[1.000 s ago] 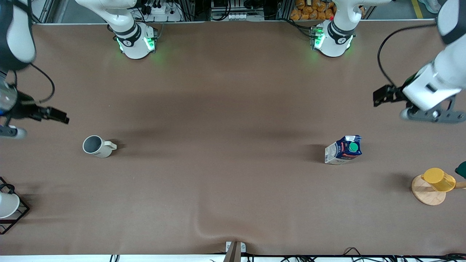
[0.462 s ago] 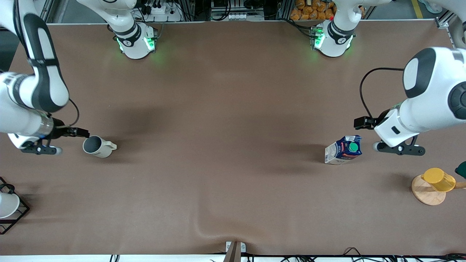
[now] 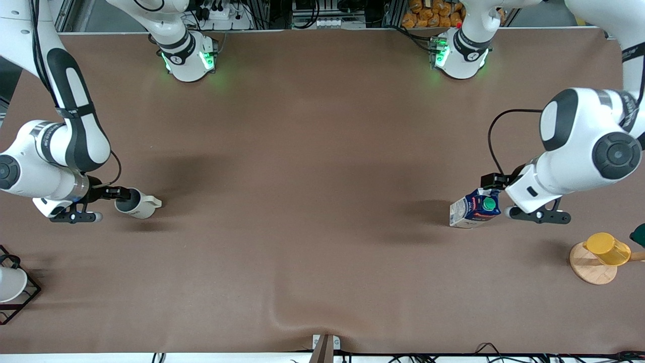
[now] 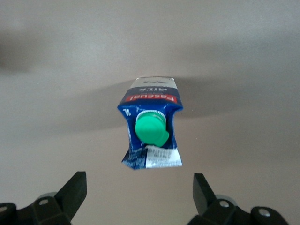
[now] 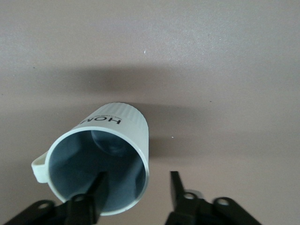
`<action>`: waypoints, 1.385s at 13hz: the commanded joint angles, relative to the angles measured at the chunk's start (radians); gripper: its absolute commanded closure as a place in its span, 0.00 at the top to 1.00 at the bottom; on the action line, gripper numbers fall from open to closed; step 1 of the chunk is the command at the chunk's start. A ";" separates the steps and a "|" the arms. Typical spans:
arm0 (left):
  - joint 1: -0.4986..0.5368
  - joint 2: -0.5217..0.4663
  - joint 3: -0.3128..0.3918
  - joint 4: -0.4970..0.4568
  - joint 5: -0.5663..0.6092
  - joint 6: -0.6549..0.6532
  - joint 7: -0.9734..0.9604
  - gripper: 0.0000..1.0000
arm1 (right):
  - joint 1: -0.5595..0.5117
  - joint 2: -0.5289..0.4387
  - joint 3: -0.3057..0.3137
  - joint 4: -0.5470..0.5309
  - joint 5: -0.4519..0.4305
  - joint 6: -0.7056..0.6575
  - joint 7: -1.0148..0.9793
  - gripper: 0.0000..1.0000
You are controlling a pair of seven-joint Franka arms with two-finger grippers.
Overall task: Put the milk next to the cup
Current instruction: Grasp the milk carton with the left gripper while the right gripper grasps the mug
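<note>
L claw open wide, still high; R claw open, low.

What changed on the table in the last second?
Both arms swung in. The left claw, open, came down toward the milk; the right claw, open, now straddles the cup rim. Nothing is gripped; milk and cup have not moved.

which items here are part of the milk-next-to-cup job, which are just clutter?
In the job:
- milk carton, left gripper open, hovering at it
- cream mug, right gripper open, one finger inside the rim, one outside

Clutter:
- yellow cup on a round wooden stand
- white cup in a black wire rack
</note>
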 commanded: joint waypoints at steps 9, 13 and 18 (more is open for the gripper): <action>-0.011 0.102 -0.001 0.008 0.018 0.086 -0.046 1.00 | 0.101 -0.024 0.021 0.266 0.089 -0.518 0.226 0.00; -0.011 0.129 -0.001 0.012 0.009 0.109 -0.049 0.48 | 0.286 -0.026 0.021 0.383 0.228 -0.625 0.600 0.00; -0.010 0.123 -0.001 0.019 0.007 0.109 -0.051 0.00 | 0.564 0.108 0.018 0.565 0.336 -0.512 1.185 0.00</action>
